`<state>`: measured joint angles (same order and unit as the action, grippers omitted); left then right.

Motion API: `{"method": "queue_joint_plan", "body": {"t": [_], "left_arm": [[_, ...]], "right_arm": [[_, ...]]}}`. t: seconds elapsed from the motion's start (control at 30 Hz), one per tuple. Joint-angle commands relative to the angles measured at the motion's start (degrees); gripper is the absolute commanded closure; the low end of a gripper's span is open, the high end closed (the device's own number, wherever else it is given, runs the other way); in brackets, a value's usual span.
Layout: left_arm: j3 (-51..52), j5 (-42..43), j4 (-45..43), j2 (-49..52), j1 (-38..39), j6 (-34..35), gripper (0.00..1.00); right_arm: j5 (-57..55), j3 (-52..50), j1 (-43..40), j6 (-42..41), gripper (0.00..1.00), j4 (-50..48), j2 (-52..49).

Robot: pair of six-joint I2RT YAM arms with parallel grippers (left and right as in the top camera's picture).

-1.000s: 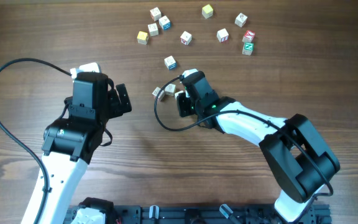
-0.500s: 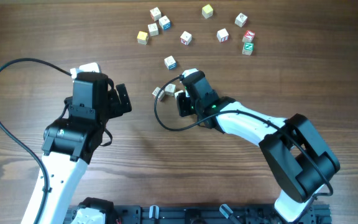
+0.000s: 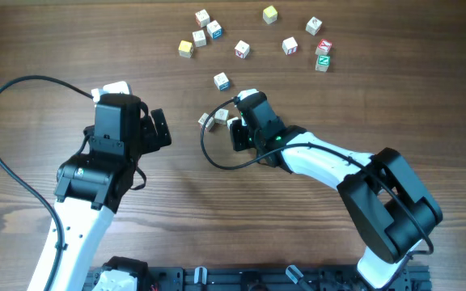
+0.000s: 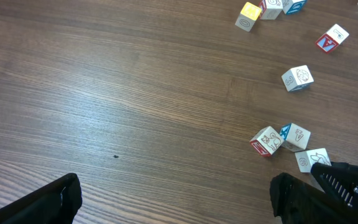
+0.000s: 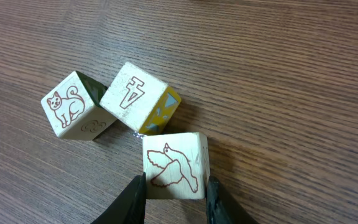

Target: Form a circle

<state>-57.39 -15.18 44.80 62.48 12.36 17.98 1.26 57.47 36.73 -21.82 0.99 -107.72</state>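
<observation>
While right gripper (image 5: 174,183) is pinching bird cube (image 5: 176,163) nr 2 others (image 5: 132,96), circle (image 3: 220,116) is only starting; left gripper (image 4: 173,205) is idling, fingers spread.

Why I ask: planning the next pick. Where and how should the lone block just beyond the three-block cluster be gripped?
Come from above and close the jaws on two opposite side faces of the lone block. It sits flat, touching no other block, so either pair is free; turn the wrist to match its slightly turned sides.

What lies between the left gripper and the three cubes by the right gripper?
Only bare table up to the cubes, as the overhead view shows.
</observation>
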Motion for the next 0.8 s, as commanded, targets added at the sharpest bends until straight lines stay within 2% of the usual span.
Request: {"method": "queue_joint_plan", "body": {"t": [0.0,0.33,0.77], "left_arm": [[0.02,-0.55,-0.15,0.13,-0.26,0.72,0.0],[0.02,-0.55,-0.15,0.13,-0.26,0.72,0.0],[0.02,-0.55,-0.15,0.13,-0.26,0.72,0.0]], "right_arm": [[0.31,-0.13,0.17,-2.23,0.72,-0.33,0.04],[2.73,-0.13,0.17,-2.14,0.72,-0.33,0.04],[0.7,-0.13,0.15,-2.34,0.72,-0.31,0.04]]}}
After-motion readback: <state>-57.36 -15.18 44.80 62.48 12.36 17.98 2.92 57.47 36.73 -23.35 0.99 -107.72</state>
